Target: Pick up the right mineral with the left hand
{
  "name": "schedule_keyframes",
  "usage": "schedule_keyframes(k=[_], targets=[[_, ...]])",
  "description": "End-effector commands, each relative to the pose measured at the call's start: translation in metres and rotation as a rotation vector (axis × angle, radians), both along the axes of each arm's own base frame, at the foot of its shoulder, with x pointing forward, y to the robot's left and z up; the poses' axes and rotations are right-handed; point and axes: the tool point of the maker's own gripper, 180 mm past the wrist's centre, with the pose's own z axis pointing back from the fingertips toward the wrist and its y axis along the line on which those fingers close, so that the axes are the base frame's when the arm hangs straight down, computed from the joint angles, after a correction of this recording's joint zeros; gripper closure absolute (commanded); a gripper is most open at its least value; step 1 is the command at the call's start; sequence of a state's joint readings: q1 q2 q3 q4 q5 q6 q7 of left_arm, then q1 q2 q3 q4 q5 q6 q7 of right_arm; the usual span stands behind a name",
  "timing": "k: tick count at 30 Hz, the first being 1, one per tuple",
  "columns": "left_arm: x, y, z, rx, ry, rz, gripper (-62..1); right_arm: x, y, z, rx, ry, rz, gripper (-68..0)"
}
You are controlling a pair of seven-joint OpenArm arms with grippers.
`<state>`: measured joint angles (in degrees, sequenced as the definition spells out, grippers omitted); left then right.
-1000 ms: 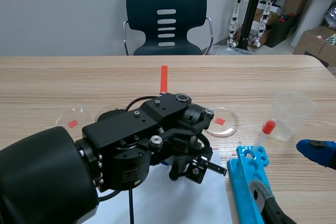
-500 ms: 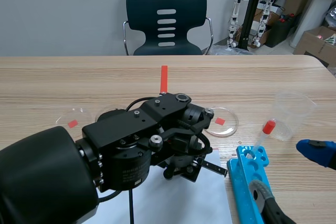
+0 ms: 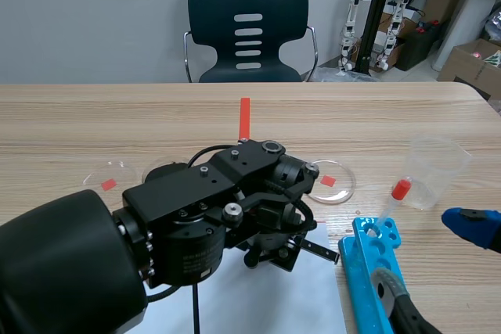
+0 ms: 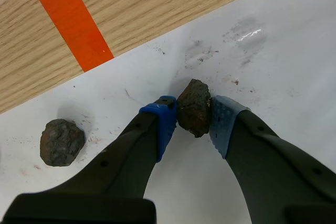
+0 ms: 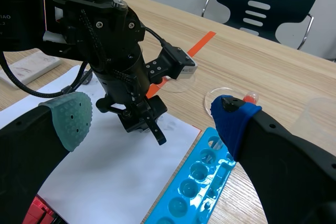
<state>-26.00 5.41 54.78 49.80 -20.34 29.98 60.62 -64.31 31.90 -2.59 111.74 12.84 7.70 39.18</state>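
The left gripper (image 4: 192, 115) is closed narrowly on the right-hand stone (image 4: 194, 106). The stone is pinched between the blue pads (image 4: 164, 121) over the white sheet (image 4: 273, 40), near the sheet's far edge. The other stone (image 4: 62, 141) lies well apart. Over the last second the arm was shifted only slightly, then held. The grasp is judged made, with the lift remaining.
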Motion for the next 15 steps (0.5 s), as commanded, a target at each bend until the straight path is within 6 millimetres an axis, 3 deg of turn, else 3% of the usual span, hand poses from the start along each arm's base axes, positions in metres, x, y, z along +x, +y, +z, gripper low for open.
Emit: schedule_keyframes(k=[1,10,15], targets=[[0.0,-0.003,0.0,-0.006,-0.013,0.001,-14.5,0.005,-0.002,0.007,0.005,-0.037,-0.006,-47.5],[0.013,-0.008,0.009,-0.041,-0.088,-0.004,-14.5,0.005,-0.002,0.007,0.005,-0.037,-0.006,-47.5],[0.029,-0.003,0.028,-0.078,-0.181,-0.012,-14.5,0.005,-0.002,0.007,0.005,-0.037,-0.006,-47.5]])
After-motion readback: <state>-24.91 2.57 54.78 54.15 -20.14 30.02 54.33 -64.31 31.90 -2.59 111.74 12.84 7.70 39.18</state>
